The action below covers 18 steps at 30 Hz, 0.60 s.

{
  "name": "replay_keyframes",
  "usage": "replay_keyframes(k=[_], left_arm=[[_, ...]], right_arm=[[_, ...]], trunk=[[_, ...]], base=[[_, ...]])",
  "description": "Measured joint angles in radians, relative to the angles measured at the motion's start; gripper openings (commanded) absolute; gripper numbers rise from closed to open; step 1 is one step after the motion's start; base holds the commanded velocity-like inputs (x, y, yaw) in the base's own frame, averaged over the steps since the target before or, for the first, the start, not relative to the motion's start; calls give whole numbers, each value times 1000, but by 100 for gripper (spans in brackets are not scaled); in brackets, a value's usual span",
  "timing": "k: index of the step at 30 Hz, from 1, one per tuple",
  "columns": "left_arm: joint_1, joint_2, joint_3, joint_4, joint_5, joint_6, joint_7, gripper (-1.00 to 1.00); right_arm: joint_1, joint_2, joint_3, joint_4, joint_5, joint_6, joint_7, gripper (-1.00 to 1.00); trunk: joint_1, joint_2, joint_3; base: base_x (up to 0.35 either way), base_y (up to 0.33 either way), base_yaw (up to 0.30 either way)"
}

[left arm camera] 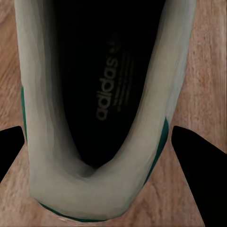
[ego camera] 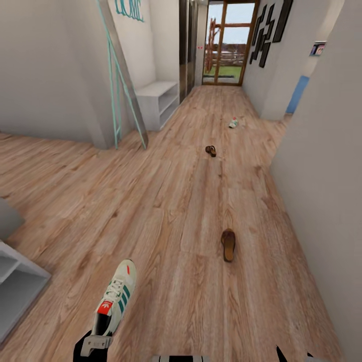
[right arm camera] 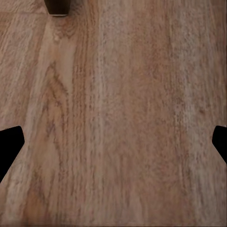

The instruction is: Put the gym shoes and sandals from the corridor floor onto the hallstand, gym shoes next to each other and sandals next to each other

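The left gripper [ego camera: 94, 343] fingers are clenching the heel of one gym shoe [ego camera: 116, 296]. Beyond that shoe, wide bare corridor floor [ego camera: 166, 201] is stretching past two sandals [ego camera: 228, 245] toward the far gym shoe [ego camera: 233, 122]. The right gripper [right arm camera: 113, 142] fingers are hanging released.

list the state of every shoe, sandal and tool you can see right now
near sneaker: upright, heel between the left tool's fingers
far sneaker: on the floor, far down the corridor
near sandal: flat on the floor, untouched
far sandal: on the floor, untouched
left tool: fingers either side of the sneaker's heel, grip unclear
right tool: open, over bare floor
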Motion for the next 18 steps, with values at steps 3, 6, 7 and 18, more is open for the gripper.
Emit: replay_keyframes(k=[3,6,7,18], left_arm=[[0,0,0,-1,0,0,0,-100],[0,0,0,-2,0,0,0,-100],[0,0,0,-2,0,0,0,-100],[0,0,0,-5,0,-1,0,-100]], right_arm=[[0,0,0,0,0,0,0,100],[0,0,0,0,0,0,0,100],[0,0,0,0,0,0,0,100],[0,0,0,-2,1,0,2,100]], trunk=[[0,0,0],[0,0,0],[0,0,0],[0,0,0]], base=[[2,9,-300],[1,4,-300],[0,1,-300],[0,0,-221]])
